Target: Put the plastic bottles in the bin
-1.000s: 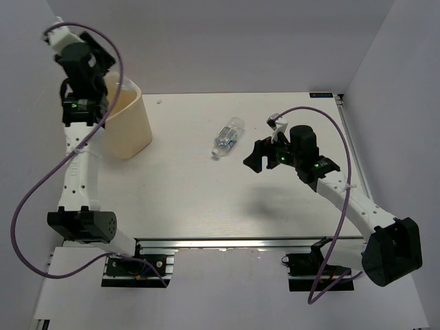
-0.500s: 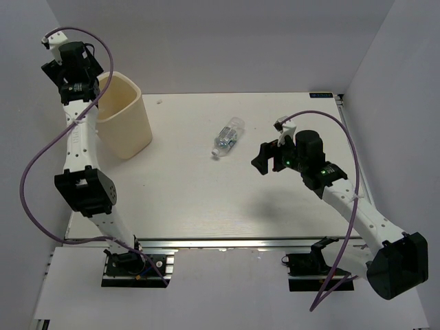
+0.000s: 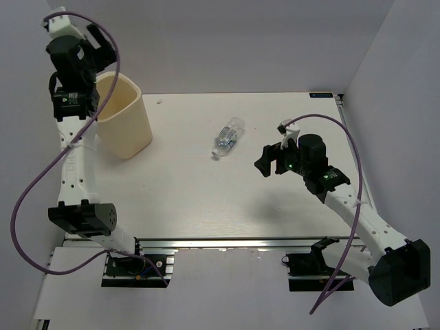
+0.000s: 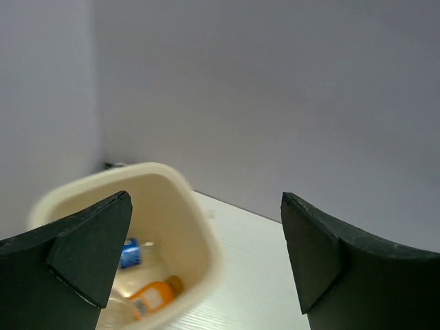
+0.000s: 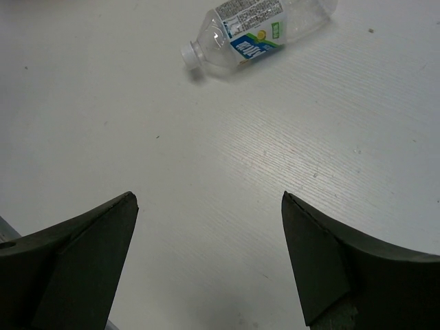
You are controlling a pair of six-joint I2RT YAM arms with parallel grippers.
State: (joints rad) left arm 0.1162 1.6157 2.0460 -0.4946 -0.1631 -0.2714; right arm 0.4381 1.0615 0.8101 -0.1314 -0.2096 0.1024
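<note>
The cream bin [image 3: 142,110] stands at the table's far left. My left gripper [image 3: 95,40] hovers above its back left rim, open, with nothing between its fingers. In the left wrist view the bin [image 4: 210,240] holds an orange bottle [image 4: 155,295] and a clear bottle with a blue label [image 4: 129,253]. Another clear bottle [image 3: 228,137] with a blue-green label lies on its side mid-table. My right gripper [image 3: 267,160] hangs open and empty to the right of it, a short gap away. In the right wrist view this bottle [image 5: 265,31] lies well ahead of the fingertips.
Grey walls close in the back and both sides. A bare strip of white table [image 3: 185,199] runs between the bin and the right arm. An aluminium rail [image 3: 240,243] lines the near edge.
My left gripper has opened above the bin, and its arm has swung and resettled by the rim. The right gripper has drifted slightly right, away from the lying bottle.
</note>
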